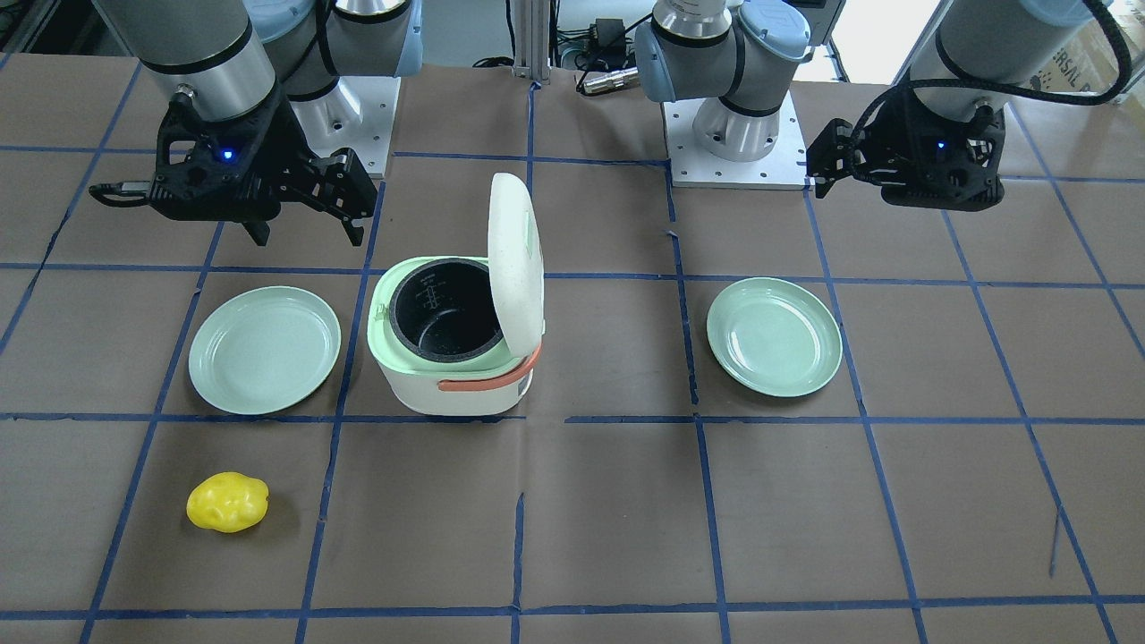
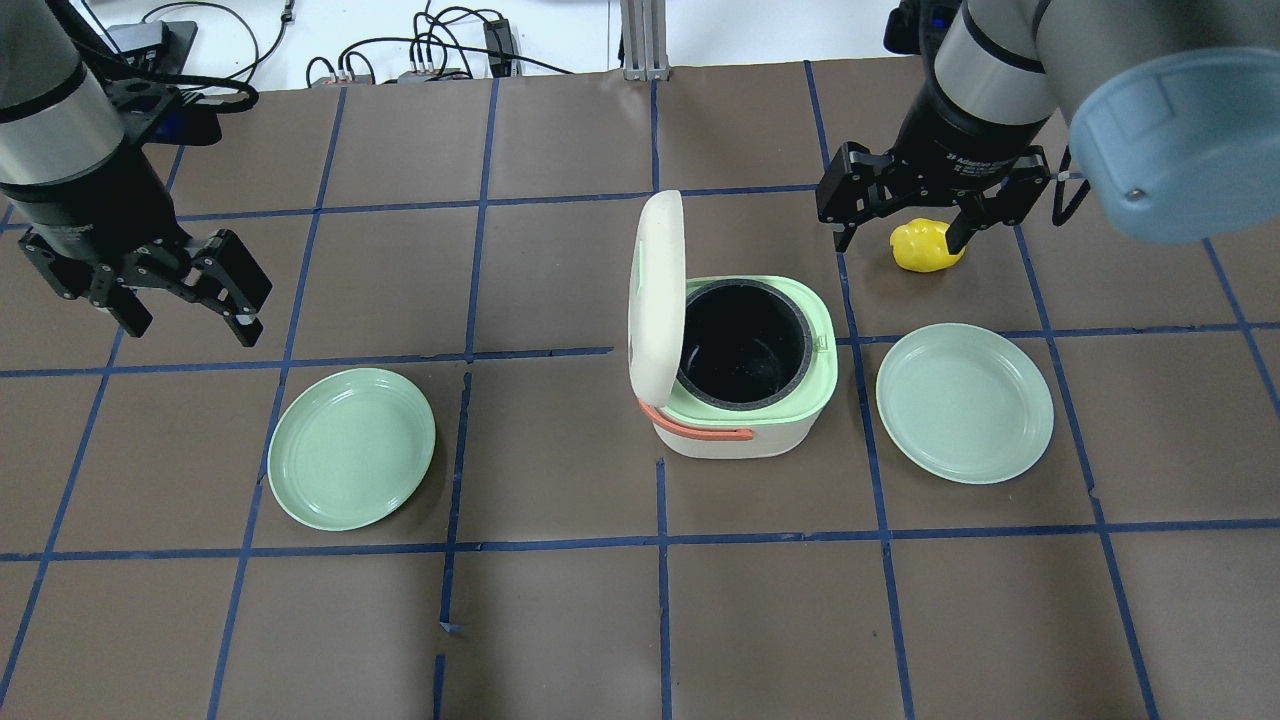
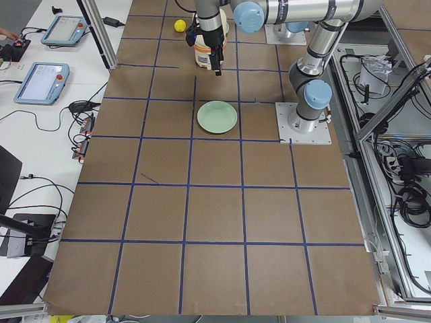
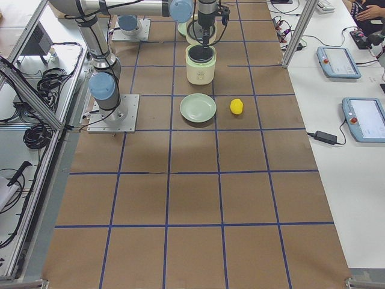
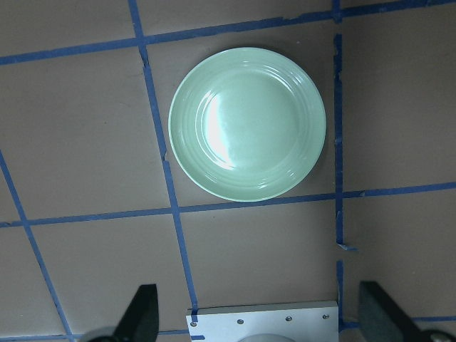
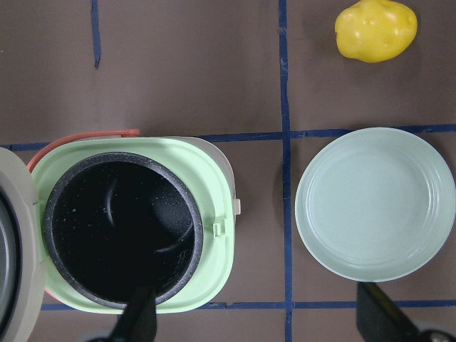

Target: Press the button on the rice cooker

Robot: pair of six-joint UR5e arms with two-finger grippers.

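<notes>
The rice cooker [image 2: 745, 370] stands mid-table with its white lid [image 2: 655, 290] raised and the black inner pot empty; it also shows in the front view [image 1: 452, 344]. A small latch tab [image 6: 221, 228] sits on its green rim on the side facing the right plate. My right gripper [image 2: 900, 228] is open and empty, held high beyond the cooker's far right; in its wrist view [image 6: 260, 317] the cooker [image 6: 135, 228] lies below at left. My left gripper [image 2: 185, 310] is open and empty, far to the cooker's left.
A green plate [image 2: 352, 447] lies left of the cooker, under my left gripper's wrist view [image 5: 247, 122]. A second green plate [image 2: 965, 402] lies right of the cooker. A yellow potato-shaped object [image 2: 925, 247] lies beyond that plate.
</notes>
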